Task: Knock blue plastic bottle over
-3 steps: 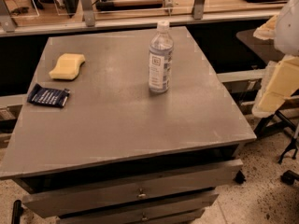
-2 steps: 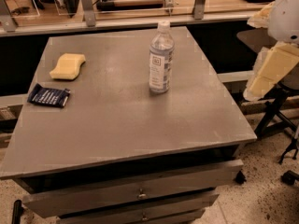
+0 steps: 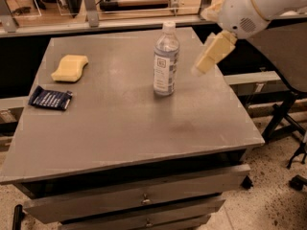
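Observation:
The blue plastic bottle (image 3: 166, 60) stands upright near the middle of the grey table (image 3: 124, 123), clear and bluish with a white cap and a printed label. My gripper (image 3: 207, 61) hangs from the white arm at the upper right, its cream-coloured end pointing down and left, a short way to the right of the bottle and apart from it, above the table's right part.
A yellow sponge (image 3: 70, 67) lies at the table's left back. A dark blue snack packet (image 3: 50, 98) lies at the left edge. Drawers (image 3: 144, 198) sit under the tabletop. A dark stand with legs (image 3: 288, 123) is at the right. A railing runs behind the table.
The arm and gripper have swung left from beyond the table's right edge to just right of the bottle. The bottle has not moved.

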Controlling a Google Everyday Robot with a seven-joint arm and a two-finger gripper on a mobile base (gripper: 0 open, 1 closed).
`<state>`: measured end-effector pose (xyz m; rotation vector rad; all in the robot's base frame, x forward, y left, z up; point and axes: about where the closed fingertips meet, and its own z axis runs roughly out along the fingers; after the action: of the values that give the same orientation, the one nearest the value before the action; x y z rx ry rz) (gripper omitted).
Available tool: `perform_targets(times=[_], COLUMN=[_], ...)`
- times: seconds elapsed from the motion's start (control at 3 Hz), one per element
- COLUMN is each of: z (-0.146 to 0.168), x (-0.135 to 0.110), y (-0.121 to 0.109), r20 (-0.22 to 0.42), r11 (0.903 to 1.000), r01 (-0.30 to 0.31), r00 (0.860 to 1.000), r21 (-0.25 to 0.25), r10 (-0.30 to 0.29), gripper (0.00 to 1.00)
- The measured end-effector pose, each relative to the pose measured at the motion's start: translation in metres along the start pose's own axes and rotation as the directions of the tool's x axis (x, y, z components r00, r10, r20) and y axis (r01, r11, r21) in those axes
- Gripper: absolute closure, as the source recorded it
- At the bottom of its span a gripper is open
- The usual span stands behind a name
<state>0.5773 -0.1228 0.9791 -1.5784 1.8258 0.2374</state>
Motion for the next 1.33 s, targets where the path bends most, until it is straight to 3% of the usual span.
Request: perform_targets(times=[0.33, 0.67, 1.0, 1.33], z=[0.061, 0.101, 0.1, 0.102], x=[-0.037, -0.063, -0.063, -0.064], y=[-0.005, -0.003, -0.003, -0.002], r20=[0.183, 0.288, 0.284, 0.285], r11=[0.995, 0.984, 0.9843, 0.9838], r01=[-0.026, -0.034, -0.033, -0.031], r00=[0.982, 0.954, 0.955, 0.955], r21=[-0.097, -0.175, -0.173, -0.177], r10=[0.044, 0.084, 0.082, 0.081], gripper=[0.0, 0.01, 0.03, 0.21])
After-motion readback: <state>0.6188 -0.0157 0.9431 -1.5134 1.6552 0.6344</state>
